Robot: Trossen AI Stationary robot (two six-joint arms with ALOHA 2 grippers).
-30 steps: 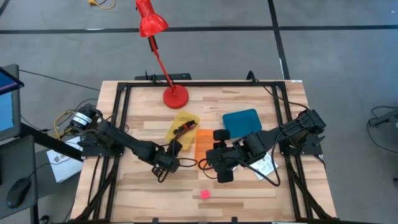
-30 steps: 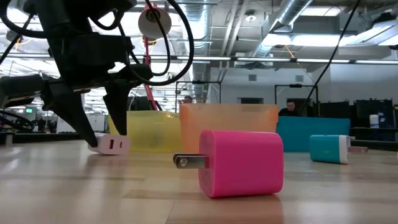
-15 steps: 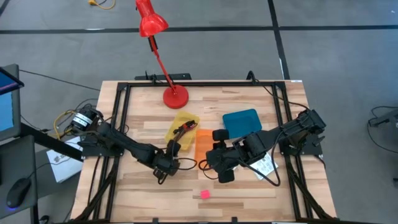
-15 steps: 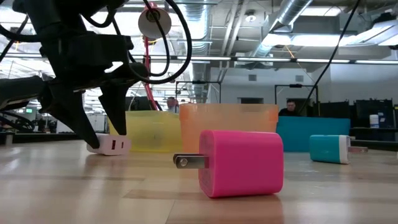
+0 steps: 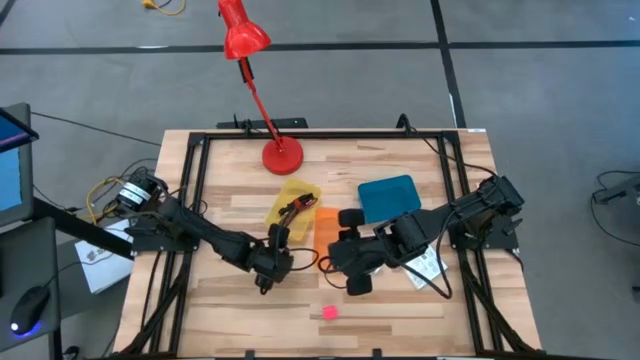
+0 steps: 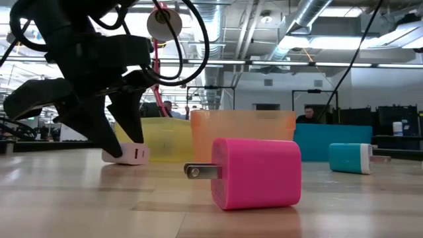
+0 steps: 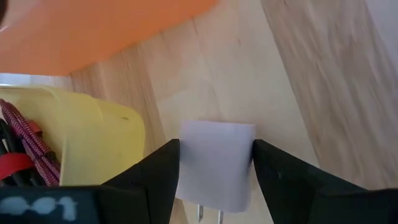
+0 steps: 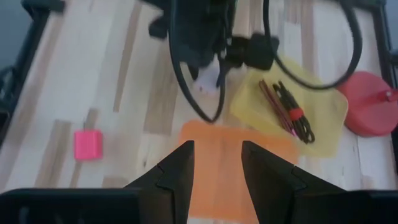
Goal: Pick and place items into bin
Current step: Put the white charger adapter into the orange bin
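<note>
From above, the left gripper (image 5: 268, 275) sits low on the worktop (image 5: 220, 310), just beside the yellow bin (image 5: 290, 200), which already holds a black-and-red cable bundle (image 5: 293, 207). The right gripper (image 5: 352, 270) hangs over the near end of the orange bin (image 5: 326, 229), with the blue bin (image 5: 390, 196) and a white printed packet (image 5: 428, 266) behind it. The hot pink cube (image 5: 329, 312) lies alone, well apart from both sets of fingers, which suggests it waits its turn.

At table height, the left fingers (image 6: 125, 129) stand down on either side of a pale pink cube (image 6: 132, 155) resting on the wood; the low stance looks like a grasp about to close. The hot pink cube, prongs sideways, fills the foreground, and a blue cube (image 6: 350, 158) lies off by the blue bin.

The left wrist view settles it: both fingers (image 7: 158, 177) stand at the flanks of the pale cube (image 7: 214, 165), not yet pinching it, prongs pointing back toward the wrist. The yellow bin's rim is just beside one finger, so the carry should be short.

The right wrist view shows its own fingers (image 8: 177, 168) spread apart, holding nothing, with the orange bin beyond them; this arm seems to wait clear of the left arm's work.
</note>
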